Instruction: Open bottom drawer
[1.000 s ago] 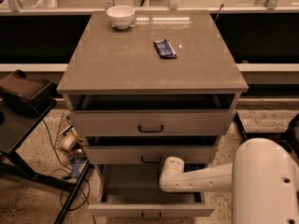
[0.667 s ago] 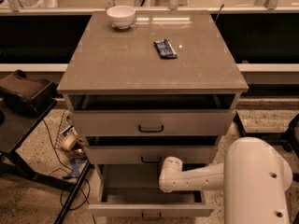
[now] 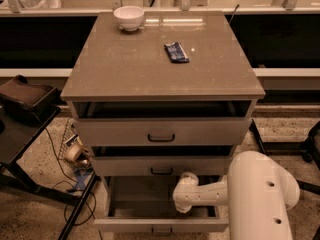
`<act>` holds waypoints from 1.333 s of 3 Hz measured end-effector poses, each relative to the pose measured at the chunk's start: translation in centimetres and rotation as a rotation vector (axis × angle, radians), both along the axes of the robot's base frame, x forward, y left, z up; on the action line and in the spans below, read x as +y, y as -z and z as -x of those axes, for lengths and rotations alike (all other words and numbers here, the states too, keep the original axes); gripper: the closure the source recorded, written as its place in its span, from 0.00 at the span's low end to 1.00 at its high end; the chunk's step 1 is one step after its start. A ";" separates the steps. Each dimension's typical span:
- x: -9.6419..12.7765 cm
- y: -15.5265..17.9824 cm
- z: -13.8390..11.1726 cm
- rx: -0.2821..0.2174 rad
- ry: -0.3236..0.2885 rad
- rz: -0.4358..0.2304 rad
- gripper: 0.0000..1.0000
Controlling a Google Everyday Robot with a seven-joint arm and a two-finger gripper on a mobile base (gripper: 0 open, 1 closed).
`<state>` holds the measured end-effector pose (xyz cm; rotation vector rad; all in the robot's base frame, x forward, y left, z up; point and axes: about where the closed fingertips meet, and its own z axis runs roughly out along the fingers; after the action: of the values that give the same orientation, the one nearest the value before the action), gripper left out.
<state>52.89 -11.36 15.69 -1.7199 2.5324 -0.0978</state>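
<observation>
End effector at the tip of the white arm, down inside the open bottom drawer, right of centre over the tray. It points down and is mostly hidden behind the rounded wrist, so released or clenched: cannot tell. Whether it touches the tray or the drawer wall also unclear.

Arm runs right from the wrist into a large white housing that fills the lower right corner.

Bottom drawer is pulled well out, the furthest of the three. Flat tray exposed, slim front at the lower edge of view, small black handle just visible at centre.

Middle drawer directly above, out a little, dark gap over its front, black handle centred. Top drawer also slightly out, taller front, black handle.

Counter tops the unit, grey-beige. White bowl upright near the back edge, left of centre. Dark blue packet lying flat right of centre, well apart from the bowl.

Left of the unit: black stand with a dark brown bag on it. Cables and a tape roll on the speckled floor beside the drawers.
</observation>
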 end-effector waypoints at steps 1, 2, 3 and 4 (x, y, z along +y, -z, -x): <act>-2.2 0.6 5.1 0.054 0.053 -0.006 1.00; -2.5 0.6 6.0 0.065 0.059 -0.010 1.00; -3.8 -0.1 12.4 0.125 0.079 -0.020 1.00; -4.1 -0.4 13.8 0.141 0.086 -0.024 1.00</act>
<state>39.13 -15.50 16.11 -1.6656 2.6954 0.0502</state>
